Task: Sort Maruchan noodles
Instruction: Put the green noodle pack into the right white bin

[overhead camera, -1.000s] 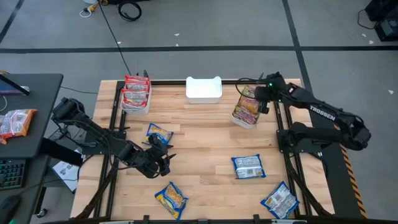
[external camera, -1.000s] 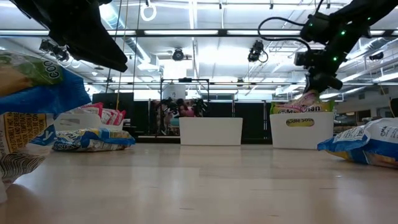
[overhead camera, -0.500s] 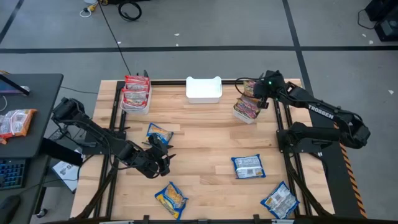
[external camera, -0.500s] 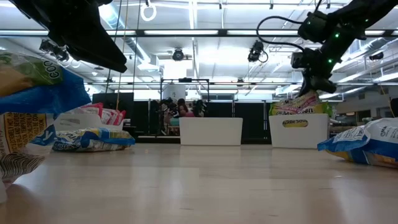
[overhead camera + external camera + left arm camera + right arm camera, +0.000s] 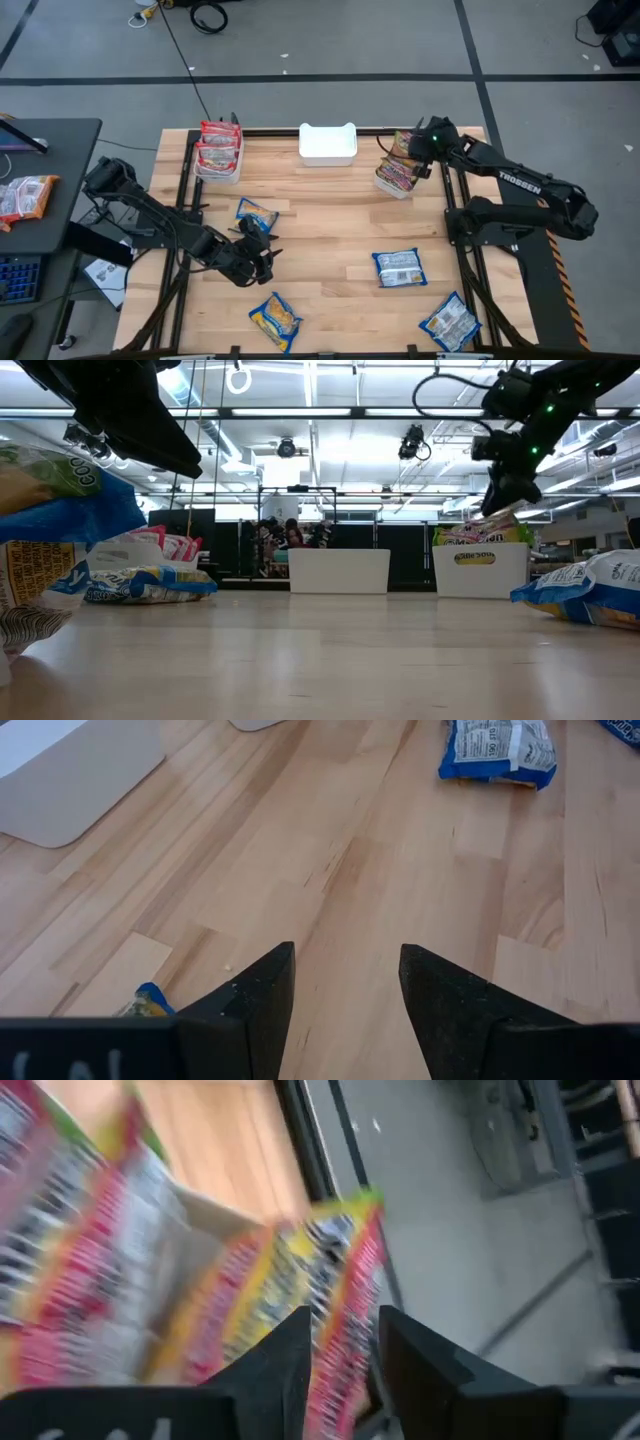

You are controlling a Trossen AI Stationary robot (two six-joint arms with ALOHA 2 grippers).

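Nearest the front edge of the table (image 5: 330, 215) lie three blue-and-yellow packets: one at the front left (image 5: 274, 320), one at the front right corner (image 5: 449, 322), one right of centre (image 5: 399, 267). Their long axes run slantwise, except the centre-right one, which lies roughly crosswise.

My left gripper (image 5: 262, 255) hovers well above the boards, fingers (image 5: 262, 995) parted and holding nothing. A fourth blue-and-yellow packet (image 5: 256, 214) lies just beyond it, apart from the fingertips.

At the far left, a white bin (image 5: 219, 152) holds red packets (image 5: 219, 134). A second white bin (image 5: 328, 144) stands at the far centre.

At the far right, my right gripper (image 5: 416, 158) is above a third white bin (image 5: 481, 569). Its fingers (image 5: 275, 1370) stand narrowly parted, with a pink-and-yellow packet (image 5: 398, 176) just beneath them, tilted on the bin. I cannot tell whether they touch it.
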